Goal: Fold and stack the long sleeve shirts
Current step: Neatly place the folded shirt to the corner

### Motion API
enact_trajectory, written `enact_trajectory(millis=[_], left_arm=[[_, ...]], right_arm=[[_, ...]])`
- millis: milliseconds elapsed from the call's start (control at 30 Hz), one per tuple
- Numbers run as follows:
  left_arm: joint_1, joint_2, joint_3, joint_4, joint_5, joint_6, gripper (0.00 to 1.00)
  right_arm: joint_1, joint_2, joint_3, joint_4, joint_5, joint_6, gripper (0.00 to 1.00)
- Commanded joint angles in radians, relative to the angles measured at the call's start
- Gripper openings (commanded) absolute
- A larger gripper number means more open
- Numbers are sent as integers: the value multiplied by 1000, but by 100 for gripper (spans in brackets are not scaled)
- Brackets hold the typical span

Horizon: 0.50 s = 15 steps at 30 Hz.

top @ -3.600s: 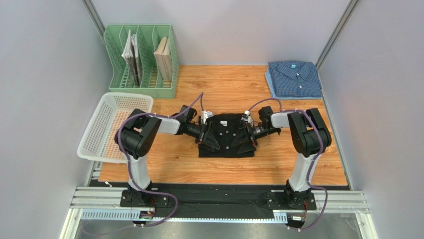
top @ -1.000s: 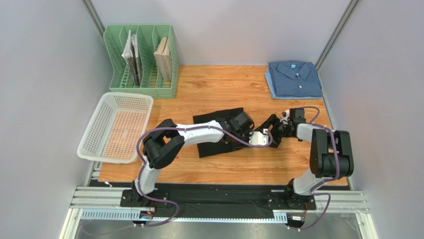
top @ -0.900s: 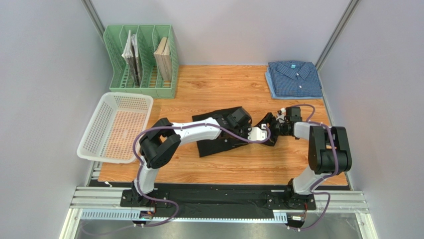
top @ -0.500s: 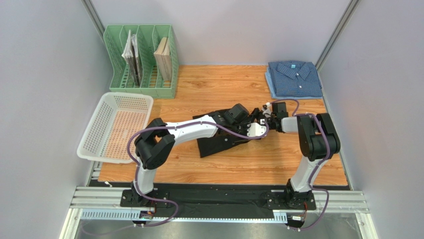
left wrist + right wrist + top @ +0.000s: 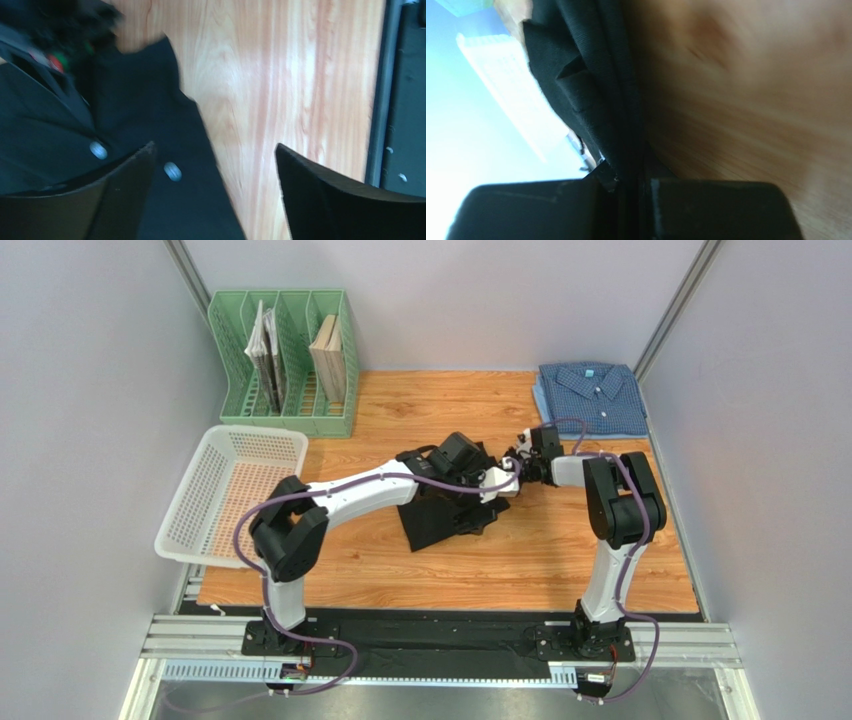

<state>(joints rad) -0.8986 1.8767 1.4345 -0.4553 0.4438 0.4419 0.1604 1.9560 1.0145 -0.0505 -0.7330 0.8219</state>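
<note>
My right tool (image 5: 633, 177) was clenched on a bunched edge of the black shirt (image 5: 591, 75), with several layers squeezed between its pads. My left tool (image 5: 214, 152) stood released, jaws wide apart, just above the row of white buttons (image 5: 172, 171). In the overhead view the black shirt lay rumpled at the middle of the table (image 5: 450, 580). The blue shirt (image 5: 590, 398) sat folded at the upper right of the frame, well apart from it.

I judged the single pinch to be the main risk. If I hauled the black shirt toward the blue one by that one edge, the loose layers would likely trail and the fold would open. An outer layer might also slip from the grip. My two arms were crowded together over the same spot, so a careless swing could knock one wrist against the other. The open left jaws could snag the cloth.

I could read no brand, label or writing anywhere. Both wrist views were blurred, and the coloured specks at the upper left of the left wrist view were too smeared to make out.
</note>
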Motion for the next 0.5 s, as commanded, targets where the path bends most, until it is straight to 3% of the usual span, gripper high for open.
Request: enact_trajectory(millis=[0,267,467], left_arm=[[44,-181,-40,-141,116,-42,99],[90,-407,-242,-304,52,-22,99],[133,-481,-356,-299,35,-80,99]], right_arm=[[-16,-66,311,-302,182,-297,0],[-105,125,818,-639,379,-744,0],[-147,295,1168,-756,495,-984,0]])
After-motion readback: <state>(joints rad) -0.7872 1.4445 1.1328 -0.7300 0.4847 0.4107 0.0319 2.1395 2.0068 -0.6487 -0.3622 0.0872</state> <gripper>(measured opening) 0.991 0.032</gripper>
